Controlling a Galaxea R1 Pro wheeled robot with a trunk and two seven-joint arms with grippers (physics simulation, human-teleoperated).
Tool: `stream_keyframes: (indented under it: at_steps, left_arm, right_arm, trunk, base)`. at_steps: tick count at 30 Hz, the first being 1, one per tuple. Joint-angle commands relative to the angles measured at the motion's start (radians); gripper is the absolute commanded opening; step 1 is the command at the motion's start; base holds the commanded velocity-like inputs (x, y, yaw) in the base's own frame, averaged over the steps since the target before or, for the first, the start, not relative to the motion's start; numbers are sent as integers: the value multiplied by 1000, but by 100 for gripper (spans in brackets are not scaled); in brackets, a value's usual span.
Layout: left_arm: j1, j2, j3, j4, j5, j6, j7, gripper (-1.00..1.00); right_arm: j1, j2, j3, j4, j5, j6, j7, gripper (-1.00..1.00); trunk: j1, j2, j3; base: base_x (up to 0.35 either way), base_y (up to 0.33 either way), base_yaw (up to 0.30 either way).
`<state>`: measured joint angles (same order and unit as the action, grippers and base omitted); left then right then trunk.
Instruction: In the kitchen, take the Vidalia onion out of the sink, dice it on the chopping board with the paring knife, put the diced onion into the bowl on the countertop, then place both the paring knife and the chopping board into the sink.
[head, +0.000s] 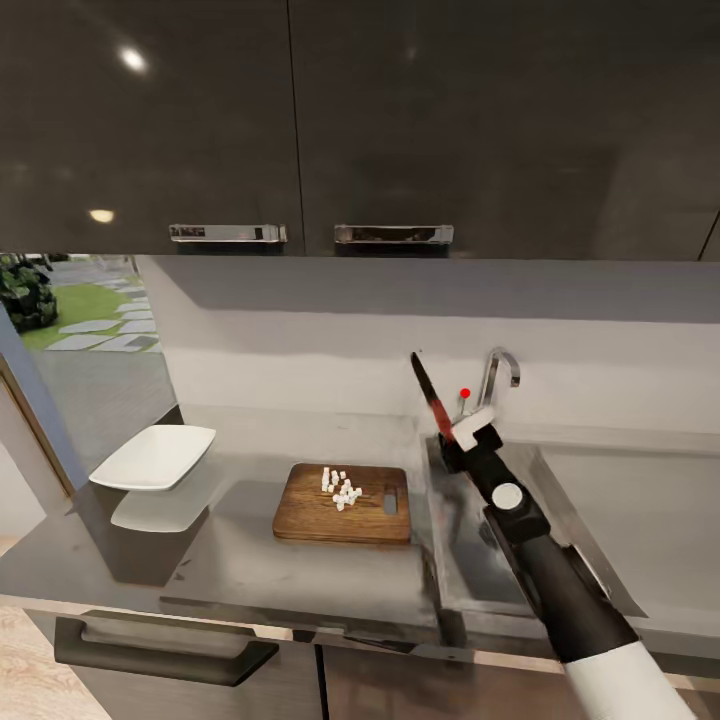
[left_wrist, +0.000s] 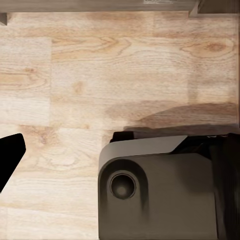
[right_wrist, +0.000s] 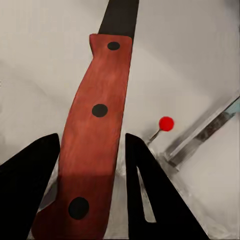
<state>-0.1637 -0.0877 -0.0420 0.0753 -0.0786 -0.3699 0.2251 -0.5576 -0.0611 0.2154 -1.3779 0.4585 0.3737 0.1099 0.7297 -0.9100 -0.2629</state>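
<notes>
The right end effector (head: 452, 437) grips the paring knife (head: 430, 397) by its red handle, blade raised clear above the sink (head: 470, 570). Beside it on the bench (head: 300, 580), diced onion (head: 340, 488) awaits transfer from the chopping board (head: 342, 504) to the bowl (head: 153, 457) beyond.

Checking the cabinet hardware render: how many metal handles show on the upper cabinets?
2. One handle sits at the bottom edge of the left upper door, the other handle at the bottom edge of the door right of it. More may lie outside the picture.
</notes>
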Motion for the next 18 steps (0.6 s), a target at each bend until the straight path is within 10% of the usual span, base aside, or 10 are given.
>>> stream_keyframes:
  at_steps: [1,7,18]
  left_arm:
    - [-2,-2,-4,4,-9,-6,9,100]
    - [-2,-3,-4,4,-9,-7,2,100]
    - [-2,3,-4,4,-8,-9,-84,100]
  right_arm:
    - [-1,-3,-30,3,-44,7,4,-100]
    - [-1,6,-234,119,-106,23,0,-100]
    - [-1,40,-249,386,-107,23,1,-100]
  trunk:
    - [0,-1,-1]
    - [0,-1,-1]
    - [0,-1,-1]
  base:
    - [0,0,0]
    - [0,0,0]
    - [0,0,0]
